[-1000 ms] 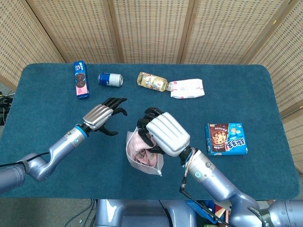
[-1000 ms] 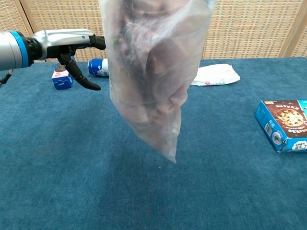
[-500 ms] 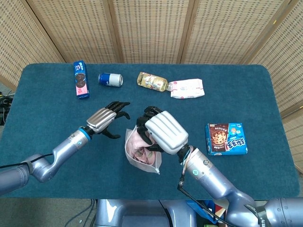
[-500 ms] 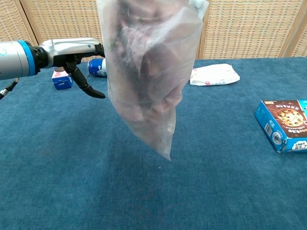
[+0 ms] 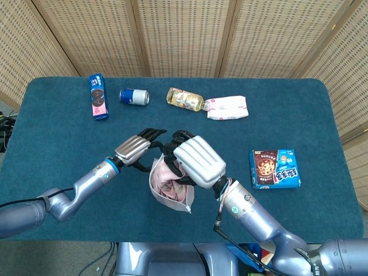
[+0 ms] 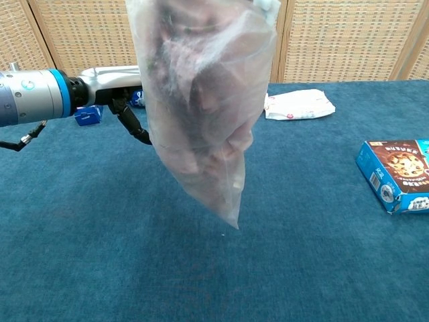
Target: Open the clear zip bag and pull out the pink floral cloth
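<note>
My right hand [image 5: 194,161] grips the top of the clear zip bag [image 6: 201,107] and holds it hanging above the table. The pink floral cloth [image 5: 167,179] is bunched inside the bag, visible through the plastic in both views. My left hand [image 5: 137,149] is open, its dark fingers spread and reaching up against the bag's upper left edge. In the chest view only the left hand's fingertips are hidden behind the bag, and the right hand is out of frame above.
Along the table's far side lie a blue cookie pack [image 5: 98,96], a blue can [image 5: 134,96], a yellowish bottle [image 5: 184,99] and a white packet [image 5: 227,107]. A blue cookie box [image 5: 275,168] sits at the right.
My left hand has moved right, from well apart to the bag's upper edge. The right hand has drifted slightly left with the bag.
</note>
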`<state>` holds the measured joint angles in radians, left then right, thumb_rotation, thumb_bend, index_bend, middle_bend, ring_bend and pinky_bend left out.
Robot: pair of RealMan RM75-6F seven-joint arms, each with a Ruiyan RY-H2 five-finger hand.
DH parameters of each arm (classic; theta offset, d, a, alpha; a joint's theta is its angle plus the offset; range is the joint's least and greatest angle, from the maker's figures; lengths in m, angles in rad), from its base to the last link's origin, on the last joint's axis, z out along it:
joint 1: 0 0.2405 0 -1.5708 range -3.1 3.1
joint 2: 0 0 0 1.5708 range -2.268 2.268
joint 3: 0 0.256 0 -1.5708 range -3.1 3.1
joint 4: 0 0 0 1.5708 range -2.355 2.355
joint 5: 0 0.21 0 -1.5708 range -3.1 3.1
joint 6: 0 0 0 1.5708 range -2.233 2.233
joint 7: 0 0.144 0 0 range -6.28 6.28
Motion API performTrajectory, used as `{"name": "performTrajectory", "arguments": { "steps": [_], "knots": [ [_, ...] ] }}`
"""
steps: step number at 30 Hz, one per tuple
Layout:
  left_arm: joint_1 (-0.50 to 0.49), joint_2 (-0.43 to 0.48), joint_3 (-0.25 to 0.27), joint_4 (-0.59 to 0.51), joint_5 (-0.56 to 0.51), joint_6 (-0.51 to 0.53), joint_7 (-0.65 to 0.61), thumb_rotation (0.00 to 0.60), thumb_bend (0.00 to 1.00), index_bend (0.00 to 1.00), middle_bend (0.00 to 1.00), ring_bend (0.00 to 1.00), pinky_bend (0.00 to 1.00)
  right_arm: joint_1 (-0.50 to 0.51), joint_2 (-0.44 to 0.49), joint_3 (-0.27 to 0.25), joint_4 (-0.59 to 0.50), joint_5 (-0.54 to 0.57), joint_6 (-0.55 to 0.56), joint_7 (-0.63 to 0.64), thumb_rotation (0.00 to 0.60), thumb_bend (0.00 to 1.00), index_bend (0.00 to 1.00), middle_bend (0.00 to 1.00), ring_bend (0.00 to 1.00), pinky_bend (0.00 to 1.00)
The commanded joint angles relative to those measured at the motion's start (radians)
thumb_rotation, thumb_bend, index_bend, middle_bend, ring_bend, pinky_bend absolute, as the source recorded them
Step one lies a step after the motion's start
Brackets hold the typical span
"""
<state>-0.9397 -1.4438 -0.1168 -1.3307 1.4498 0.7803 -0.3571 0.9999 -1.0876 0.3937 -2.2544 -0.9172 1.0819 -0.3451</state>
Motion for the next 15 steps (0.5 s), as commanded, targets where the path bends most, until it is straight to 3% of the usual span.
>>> {"name": "performTrajectory", "arguments": {
  "steps": [1, 15],
  "knots": [
    [-0.002, -0.004, -0.002, -0.001, -0.003, -0.001, 0.001, 0.6, 0.28, 0.39, 0.0, 0.0, 0.0, 0.001, 0.0, 0.0, -0.001, 0.001, 0.001, -0.001, 0.6, 0.82, 0.79, 0.52, 0.42, 0.23],
    [-0.01, -0.026, -0.012, -0.007, -0.034, -0.016, 0.035, 0.6, 0.4, 0.46, 0.0, 0.0, 0.0, -0.001, 0.015, 0.0, -0.013, -0.003, 0.01, 0.009, 0.6, 0.82, 0.79, 0.52, 0.42, 0.23]
  ]
}}
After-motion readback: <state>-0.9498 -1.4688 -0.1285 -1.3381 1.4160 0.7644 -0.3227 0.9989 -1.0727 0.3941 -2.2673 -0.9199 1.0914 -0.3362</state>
